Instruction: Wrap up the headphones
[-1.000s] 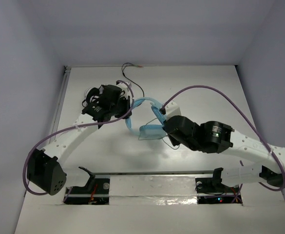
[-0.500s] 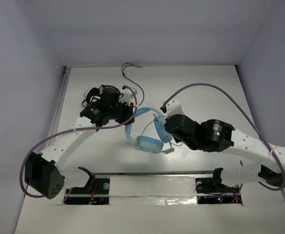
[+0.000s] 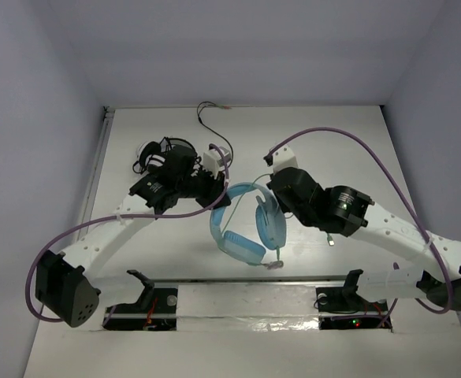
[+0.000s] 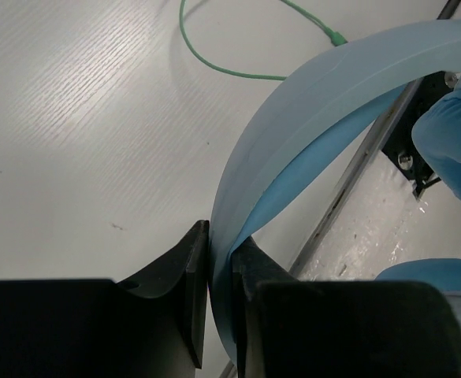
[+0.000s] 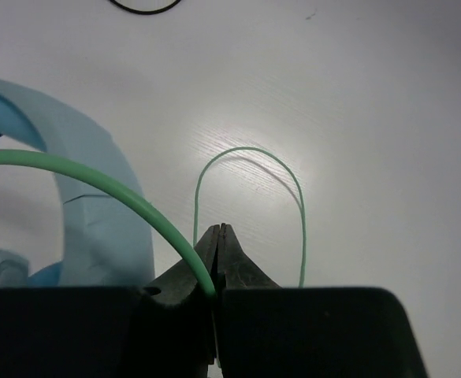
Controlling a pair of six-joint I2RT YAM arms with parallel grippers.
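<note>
Since a second ago the headphones (image 3: 246,224) have come away from the middle of the worktop (image 3: 332,142) toward 6 o'clock, and their open arch has tilted. Only the left wrist has followed. The left one has shifted toward 4 o'clock, and the right one has turned and moved toward 12 o'clock.

From the overhead view I now see the headphones between the two wrists, with their cups on the 6 o'clock side close to the near rail. I can't tell whether the cups touch the worktop.

On the left wrist camera the left fingers (image 4: 219,250) are clenched across the edge of the blue headband (image 4: 309,118), which curves up and away toward 1 o'clock.

On the right wrist camera the right fingers (image 5: 220,236) are pressed together on the green cable (image 5: 250,157). One strand runs in from 9 o'clock to the tips, and a thin loop lies on the worktop just beyond them.

A pair of black-and-white headphones (image 3: 155,153) sits behind the left wrist at 10 o'clock, with its black cable (image 3: 214,118) trailing toward 12 o'clock.
</note>
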